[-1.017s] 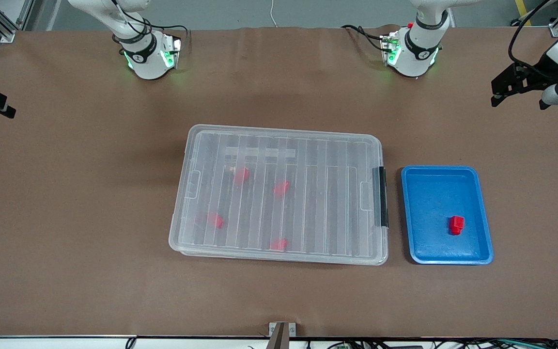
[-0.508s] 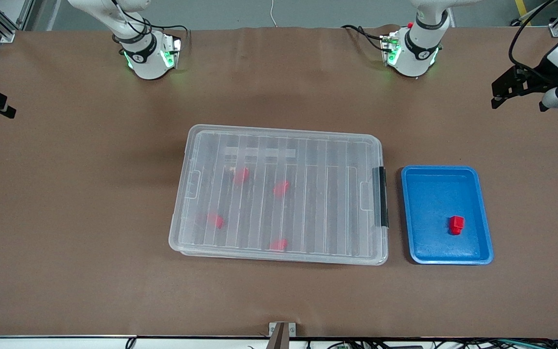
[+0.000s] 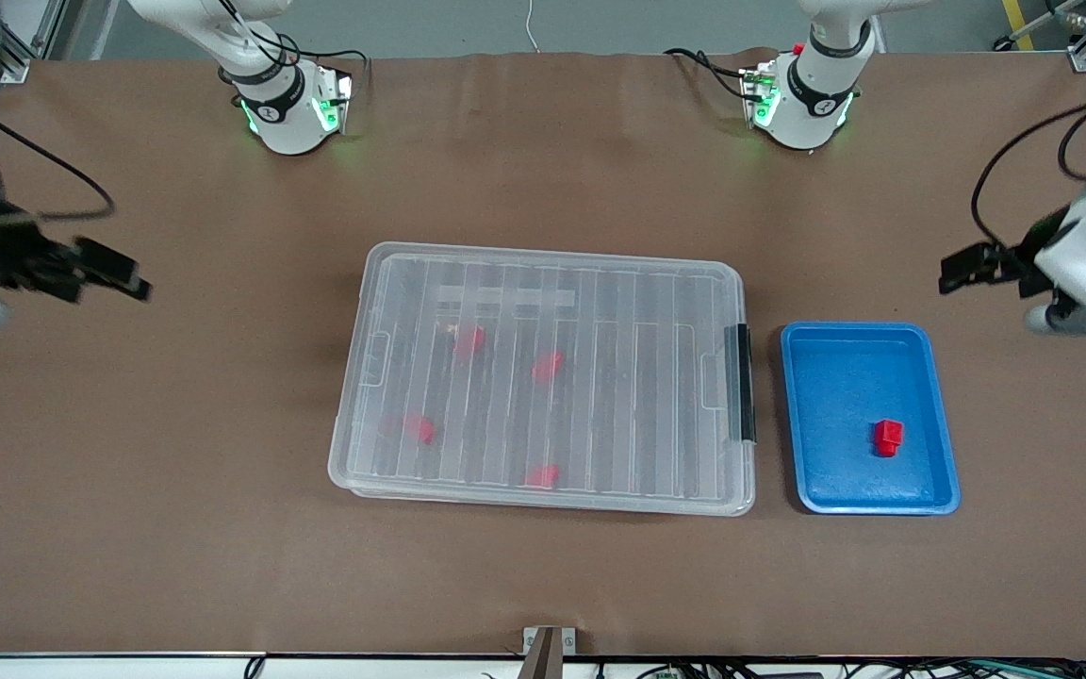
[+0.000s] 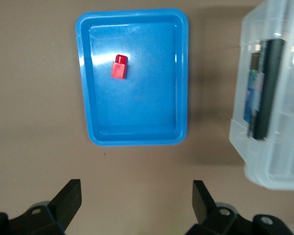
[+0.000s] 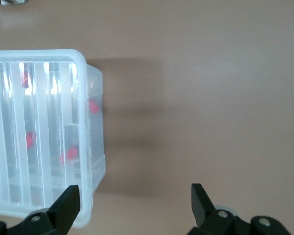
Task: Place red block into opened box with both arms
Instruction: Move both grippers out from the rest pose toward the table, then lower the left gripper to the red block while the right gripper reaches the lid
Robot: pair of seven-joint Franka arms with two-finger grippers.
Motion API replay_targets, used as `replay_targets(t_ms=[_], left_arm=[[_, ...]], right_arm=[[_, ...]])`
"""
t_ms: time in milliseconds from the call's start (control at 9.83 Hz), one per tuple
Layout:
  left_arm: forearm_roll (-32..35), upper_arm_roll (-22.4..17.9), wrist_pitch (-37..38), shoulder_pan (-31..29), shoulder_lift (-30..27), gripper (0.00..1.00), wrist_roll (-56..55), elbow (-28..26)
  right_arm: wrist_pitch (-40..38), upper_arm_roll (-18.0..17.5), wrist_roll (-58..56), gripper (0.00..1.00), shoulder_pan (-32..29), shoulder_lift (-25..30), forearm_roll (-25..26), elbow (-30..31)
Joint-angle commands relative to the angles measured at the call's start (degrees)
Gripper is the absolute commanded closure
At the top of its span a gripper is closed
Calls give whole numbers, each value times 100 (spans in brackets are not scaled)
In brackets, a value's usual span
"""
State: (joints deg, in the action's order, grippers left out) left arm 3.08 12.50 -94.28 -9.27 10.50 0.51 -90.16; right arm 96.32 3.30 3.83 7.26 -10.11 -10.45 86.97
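The red block lies alone in a blue tray. Beside the tray stands the box, a clear bin with its ribbed lid down and a black clip handle at the tray's end. Several more red blocks show dimly under the lid. My left gripper hangs open and empty over bare table just off the tray. My right gripper hangs open and empty over bare table off the box's end toward the right arm.
Brown table surface surrounds the box and tray. The two arm bases stand at the edge farthest from the front camera. A small metal bracket sits at the nearest edge.
Both arms have swung in from the table's ends. The left gripper has come down toward the blue tray, and the right gripper has moved in toward the box. Box, tray and blocks stayed put.
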Motion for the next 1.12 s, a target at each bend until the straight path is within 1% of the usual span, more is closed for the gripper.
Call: replay_targets(t_ms=[0,102,203,305,407,508,610,814,915,1017], left_arm=[[281,33,-606,-110,836,0,2,25],[272,33,-1000,-137,1213,0,-24,33],[272,33,-1439,-137,1626,0,-24,51],[290,33,-1748,-146,1961,0,-24,60],[446,33,-1847,-146,2225,0,2,77],[744,33,-1857,-154,2419,0,37,86],[895,42,-1892,-241,2647,0,-24,103],[984,33,-2469,-347,3017,0,98,95],[984,33,-2690,-400,3210,4,90,95],[967,33,-2753,-392,3351,8,90,104]], right_arm=[[386,-293,109,0,248,-726,-71,-84],[684,-416,266,0,458,-990,-10,-66],[904,-435,537,0,565,-1158,103,38],[1124,-444,557,0,714,-1195,313,248],[1439,-444,566,0,846,-1204,376,537],[1791,-444,557,0,917,-1204,386,775],[1838,-444,557,0,909,-1239,447,821],[1838,-444,557,0,856,-1309,763,926],[1934,-444,566,0,900,-1361,825,988],[1970,-444,557,0,900,-1423,834,989]])
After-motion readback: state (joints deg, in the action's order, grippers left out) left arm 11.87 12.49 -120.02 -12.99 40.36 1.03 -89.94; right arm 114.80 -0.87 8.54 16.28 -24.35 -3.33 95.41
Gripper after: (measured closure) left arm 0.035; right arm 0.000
